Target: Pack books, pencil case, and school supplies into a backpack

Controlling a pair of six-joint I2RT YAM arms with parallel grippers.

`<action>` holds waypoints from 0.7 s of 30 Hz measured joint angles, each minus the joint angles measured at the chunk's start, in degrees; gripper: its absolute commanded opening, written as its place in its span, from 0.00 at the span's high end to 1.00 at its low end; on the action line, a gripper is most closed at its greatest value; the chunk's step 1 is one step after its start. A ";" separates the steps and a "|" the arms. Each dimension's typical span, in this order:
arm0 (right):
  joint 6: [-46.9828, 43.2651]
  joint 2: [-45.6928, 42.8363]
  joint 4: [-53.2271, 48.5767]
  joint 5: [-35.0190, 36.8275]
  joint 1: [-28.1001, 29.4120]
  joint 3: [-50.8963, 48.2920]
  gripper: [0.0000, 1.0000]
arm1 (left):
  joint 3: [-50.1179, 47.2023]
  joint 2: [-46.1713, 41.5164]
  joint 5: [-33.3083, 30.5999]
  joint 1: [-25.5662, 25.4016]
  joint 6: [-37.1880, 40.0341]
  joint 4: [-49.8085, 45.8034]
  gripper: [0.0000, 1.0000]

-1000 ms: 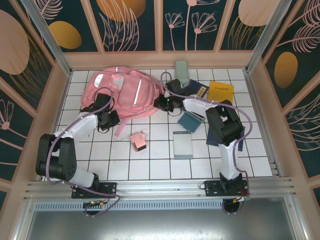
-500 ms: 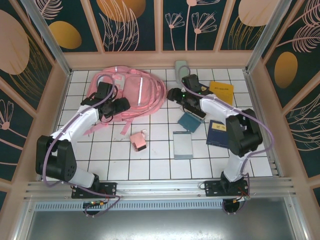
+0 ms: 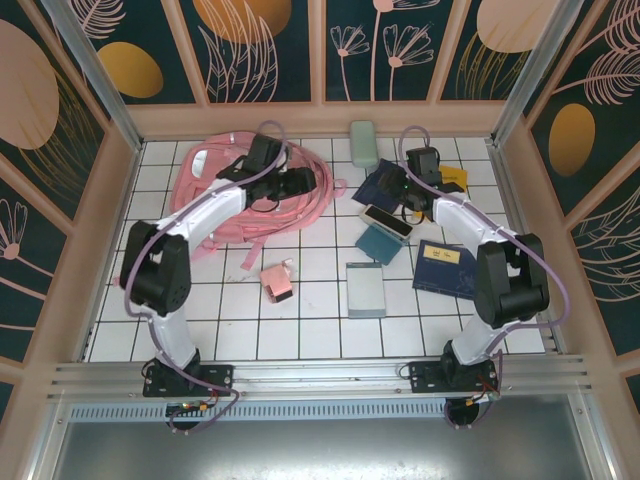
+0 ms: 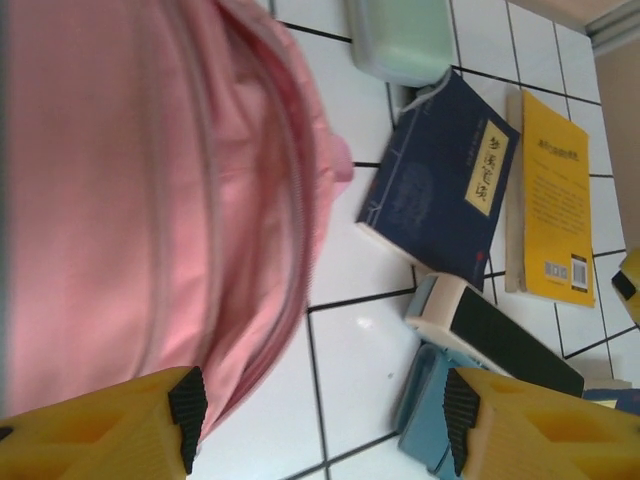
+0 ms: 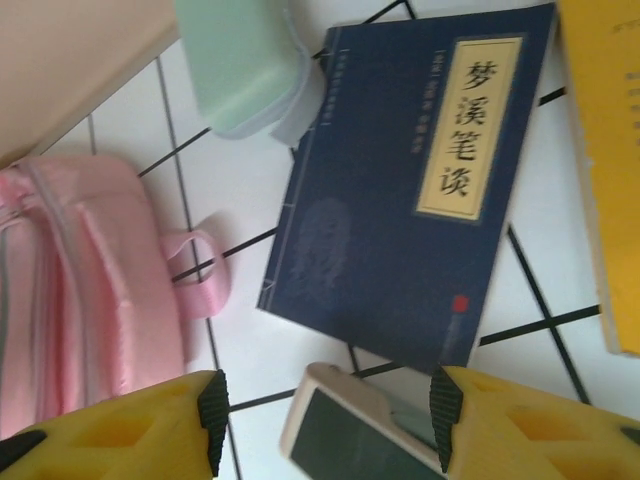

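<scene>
backpack (image 3: 205, 168) still lies spread out flat: rumpled pink, straps (image 3: 318, 190) looping right.

White tiled surface (image 3: 300, 335), dark grid lines. Teal wall panels (image 3: 268, 60), pink leaf drawings, orange ovals; pale wooden frame (image 3: 320, 118). Aluminium rail (image 3: 320, 372) at near edge.

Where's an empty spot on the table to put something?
Bare tiles run along the near edge, in front of the pink box and the grey box. Crowded: between the backpack and the yellow book, around the navy book.
</scene>
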 measured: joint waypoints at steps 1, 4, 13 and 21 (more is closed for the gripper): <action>0.15 0.52 0.02 0.02 -0.48 0.00 0.47 | 1.81 1.77 0.26 -0.57 0.35 0.22 0.36; 0.68 2.69 0.57 -0.02 -1.53 0.17 0.59 | 6.95 6.60 1.03 -1.95 1.44 0.79 0.38; -0.26 17.49 1.27 -2.05 -2.03 11.63 0.83 | 17.31 16.61 1.88 -3.08 3.15 0.50 0.38; -0.48 31.06 0.26 -4.37 -1.73 25.27 0.83 | 19.76 20.22 2.54 -3.08 3.17 0.04 0.37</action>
